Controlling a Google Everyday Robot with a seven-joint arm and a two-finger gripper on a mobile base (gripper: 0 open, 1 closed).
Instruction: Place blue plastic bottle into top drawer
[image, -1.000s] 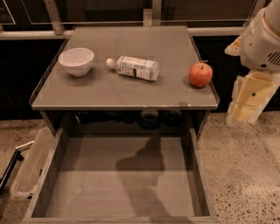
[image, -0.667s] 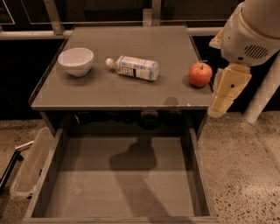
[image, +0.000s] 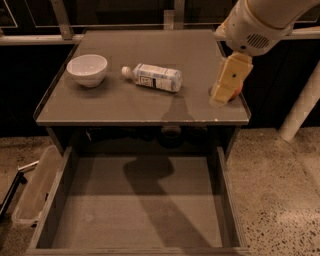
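The blue plastic bottle (image: 152, 77) lies on its side in the middle of the grey tabletop (image: 125, 107), white cap pointing left. The top drawer (image: 140, 212) is pulled out below the tabletop, and its flat bottom is bare. My gripper (image: 220, 97) hangs from the cream arm over the tabletop's right side, to the right of the bottle and apart from it. It holds nothing that I can see.
A white bowl (image: 87, 69) stands at the tabletop's left. A red apple (image: 237, 90) is mostly hidden behind the gripper near the right edge. A clear plastic bin (image: 34, 186) sits on the floor left of the drawer. A white pole (image: 300, 105) stands at the right.
The arm has moved left, from beside the table to over its right edge. The gripper now covers most of the apple. The bottle, bowl and drawer have not moved.
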